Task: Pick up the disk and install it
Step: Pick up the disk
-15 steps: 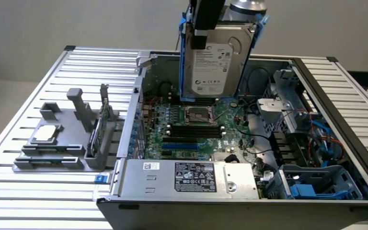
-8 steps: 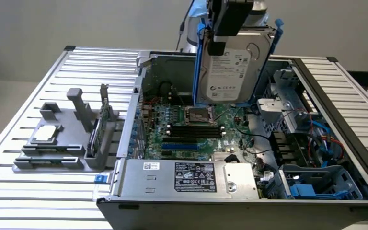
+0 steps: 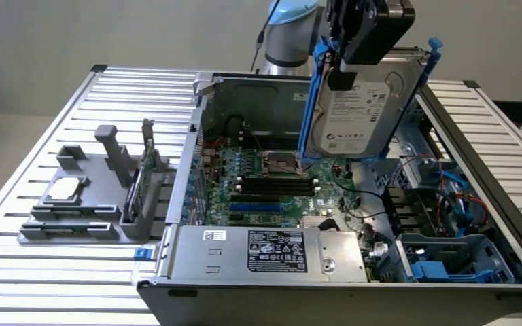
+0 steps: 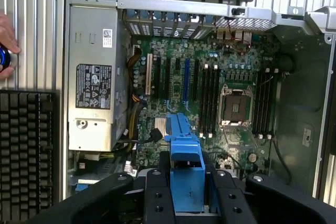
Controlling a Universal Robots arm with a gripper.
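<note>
- One grip carries everything in the exterior view: the hand point(image 3: 352, 64) is clenched on the disk point(image 3: 356, 115), which hangs upright below it, over the open case point(image 3: 334, 302). A slip would likely drop it onto the board point(image 3: 261, 183) beneath.
- Wrist view: the blue rail point(image 4: 186, 161) sits between the fingers point(image 4: 157, 198), with the board beyond; a tilted hold could jam on entry.
</note>
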